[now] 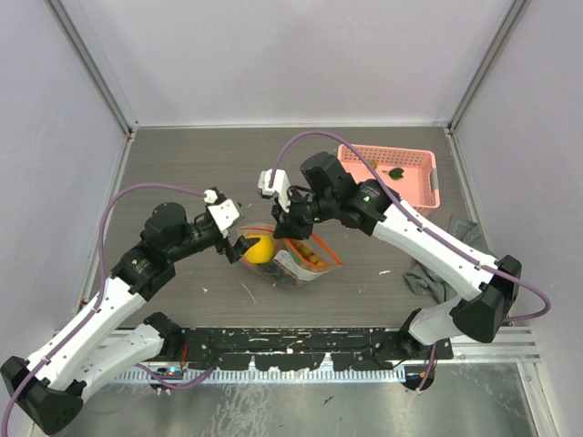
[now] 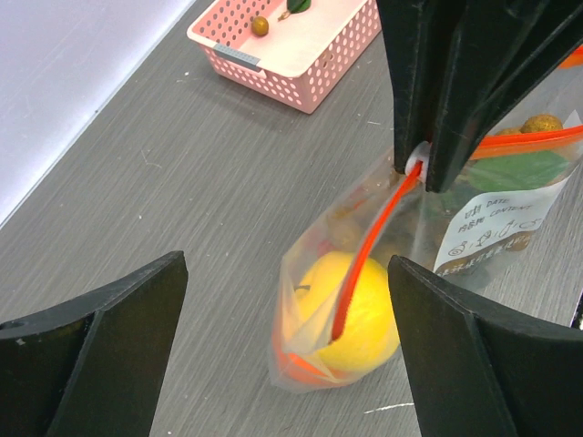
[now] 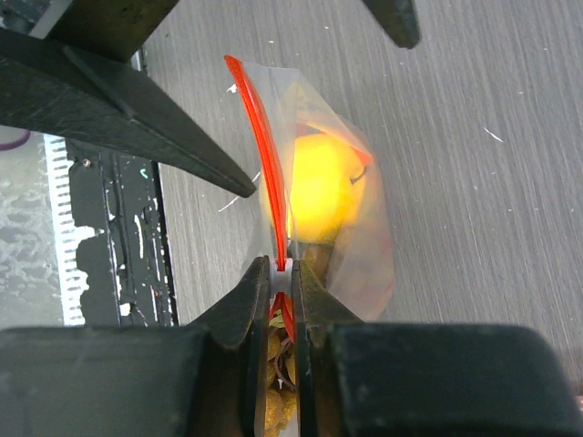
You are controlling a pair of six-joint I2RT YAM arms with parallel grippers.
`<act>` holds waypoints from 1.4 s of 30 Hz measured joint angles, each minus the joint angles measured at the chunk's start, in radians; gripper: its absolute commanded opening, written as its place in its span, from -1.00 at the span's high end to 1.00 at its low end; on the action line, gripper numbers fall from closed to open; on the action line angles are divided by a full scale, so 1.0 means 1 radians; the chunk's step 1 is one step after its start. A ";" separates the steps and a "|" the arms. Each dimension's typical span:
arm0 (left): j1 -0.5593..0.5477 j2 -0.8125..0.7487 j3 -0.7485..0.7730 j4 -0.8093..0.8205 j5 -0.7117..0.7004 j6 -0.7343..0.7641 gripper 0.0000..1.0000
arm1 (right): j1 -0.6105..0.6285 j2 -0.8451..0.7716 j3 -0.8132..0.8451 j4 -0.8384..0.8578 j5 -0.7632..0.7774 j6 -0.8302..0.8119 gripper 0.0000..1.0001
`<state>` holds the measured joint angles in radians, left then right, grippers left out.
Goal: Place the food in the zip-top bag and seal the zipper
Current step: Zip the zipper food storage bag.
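The clear zip-top bag lies on the table with the yellow fruit and the brown balls inside it. My right gripper is shut on the small white slider of the red-orange zipper, above the bag's middle. In the left wrist view the zipper runs from the slider down over the yellow fruit. My left gripper is open and empty, with its fingers wide apart on either side of the bag's left end, not touching it. An orange shape shows at the bag's corner.
A pink lattice basket stands at the back right, holding one small brown ball and a green leaf. A grey cloth lies at the right beside the right arm. A black rail runs along the table's near edge.
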<state>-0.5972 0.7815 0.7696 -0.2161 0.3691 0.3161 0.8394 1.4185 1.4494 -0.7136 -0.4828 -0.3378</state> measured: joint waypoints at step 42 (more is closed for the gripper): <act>0.000 0.062 0.016 -0.082 0.211 0.003 1.00 | 0.039 -0.406 -0.352 0.188 0.314 0.435 0.95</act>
<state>-0.5972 0.8436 0.7853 -0.2981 0.5800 0.3195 0.8780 1.0122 1.0973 -0.5251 -0.1688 0.0971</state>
